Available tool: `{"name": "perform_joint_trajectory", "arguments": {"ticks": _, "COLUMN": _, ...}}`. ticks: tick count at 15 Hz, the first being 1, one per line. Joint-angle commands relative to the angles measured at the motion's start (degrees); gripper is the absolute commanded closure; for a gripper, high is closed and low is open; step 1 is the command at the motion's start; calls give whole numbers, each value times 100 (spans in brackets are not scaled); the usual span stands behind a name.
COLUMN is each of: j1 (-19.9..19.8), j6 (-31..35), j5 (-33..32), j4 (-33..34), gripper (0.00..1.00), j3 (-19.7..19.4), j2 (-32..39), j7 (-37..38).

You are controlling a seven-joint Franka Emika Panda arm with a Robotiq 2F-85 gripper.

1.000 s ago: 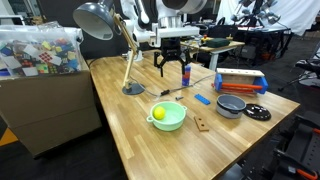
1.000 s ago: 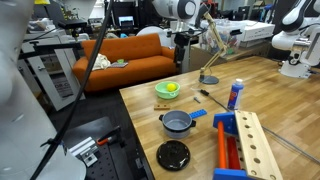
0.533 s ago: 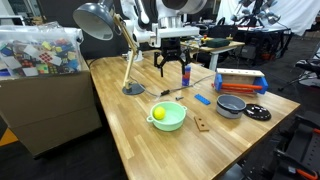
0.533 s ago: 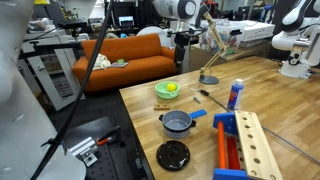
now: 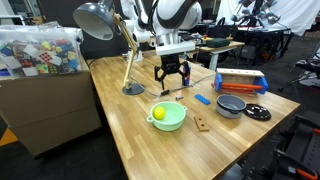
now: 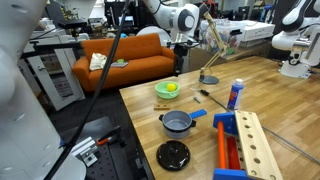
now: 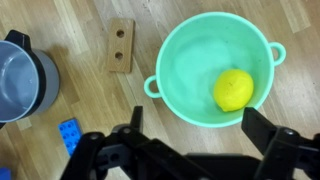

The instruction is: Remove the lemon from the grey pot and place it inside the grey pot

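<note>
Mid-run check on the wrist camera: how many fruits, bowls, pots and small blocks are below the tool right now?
Fruit: 1, the lemon, lying in the bowl
Bowls: 1, the mint-green bowl
Pots: 1, the grey pot, partly cut off at the frame edge
Small blocks: 2, the wooden block and the blue block
Total: 5

grey pot: cut by left edge | blue block: partly behind end effector
</note>
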Motion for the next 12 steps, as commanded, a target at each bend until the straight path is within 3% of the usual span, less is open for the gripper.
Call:
{"name": "perform_joint_trajectory", "arguments": {"ticks": 1, "j1": 121, "j6": -120, "j5": -11, "j4": 413, "gripper": 0, "j3": -45, "j2": 323, "j7": 105}}
{"name": "perform_joint_trajectory", "arguments": {"ticks": 6, "j1": 135, "j6": -158, "j5": 146, "j4": 671, "gripper": 0, "j3": 23, "j2": 576, "j7": 43}}
{"name": "perform_joint_trajectory", "arguments": {"ticks": 12, "j1": 181, "j6": -27, "j5": 59, "j4": 519, "gripper": 0, "j3": -18, "j2": 513, "j7": 31}}
